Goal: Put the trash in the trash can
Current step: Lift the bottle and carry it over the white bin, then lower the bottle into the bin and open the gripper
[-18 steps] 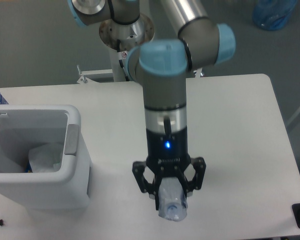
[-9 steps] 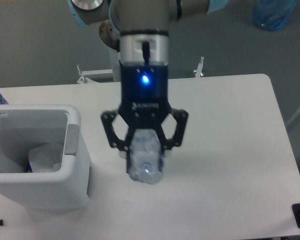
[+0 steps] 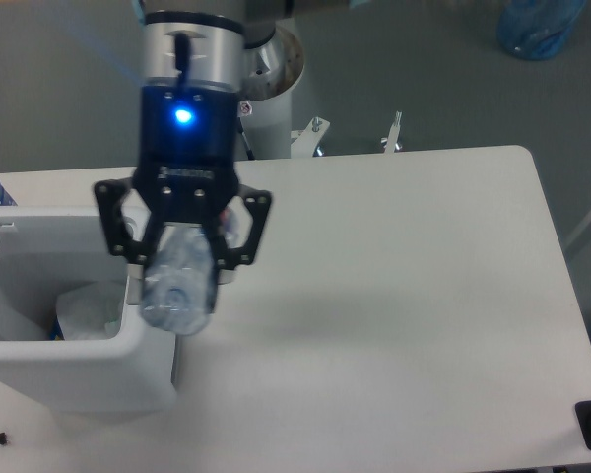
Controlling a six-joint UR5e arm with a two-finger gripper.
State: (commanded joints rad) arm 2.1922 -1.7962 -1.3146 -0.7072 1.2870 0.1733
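Bottle (image 3: pixel 180 288) of clear plastic hangs in the gripper (image 3: pixel 182 258), pinched between the two black fingers, its round end facing the camera and reaching below the fingertips. The fingers close narrowly on its sides, one left and one right of it, so the bottle sits squarely between them. Above, the gripper body shows a bright blue light. Held this way, the bottle is over the right rim of the white trash can (image 3: pixel 69 370), covering the grey tab there; whether it touches the rim cannot be told. The trash can stands at the left near corner of the white table (image 3: pixel 404 296). Inside it lies a pale, thin see-through piece (image 3: pixel 84 310), with something small and blue beside it. A blue bag-like object (image 3: pixel 539 28) sits on the floor at far right
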